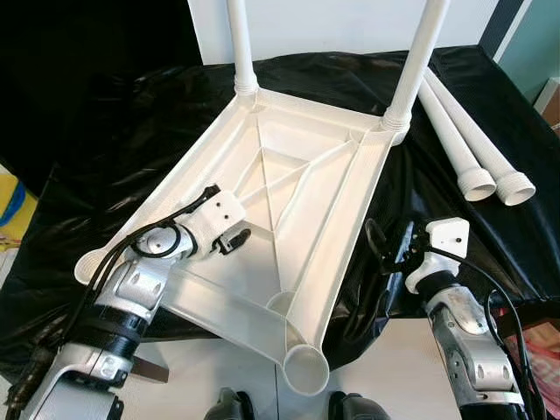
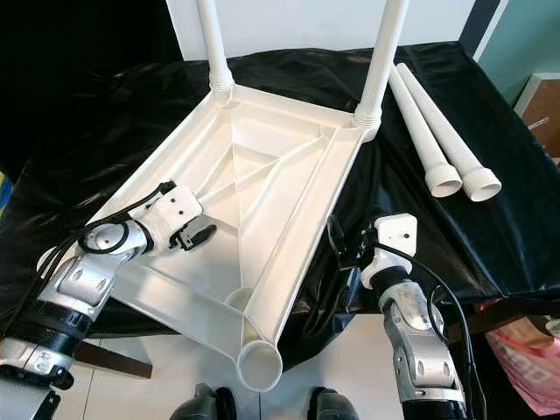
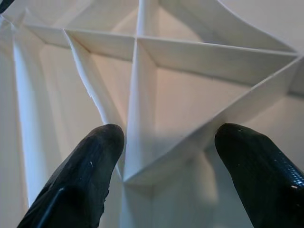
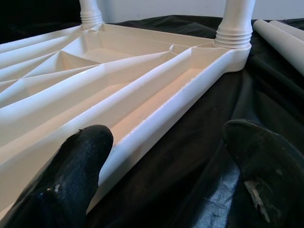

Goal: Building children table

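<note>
A: How much of the legs can you see?
B: The two fitted legs [image 1: 418, 61] run off the top edge; two loose legs [image 2: 437, 131] lie on the black sheet [image 2: 490, 219].
A: And the tabletop?
B: The white tabletop [image 1: 297, 201] lies upside down, its near corner past the sheet's edge, over pale floor [image 2: 350, 359].
A: The grippers?
B: The left gripper [image 3: 166, 175] hangs spread over the ribs. The right gripper [image 4: 166, 175], fingers apart, sits beside the rim. A white wall [image 1: 332, 26] stands behind.
</note>
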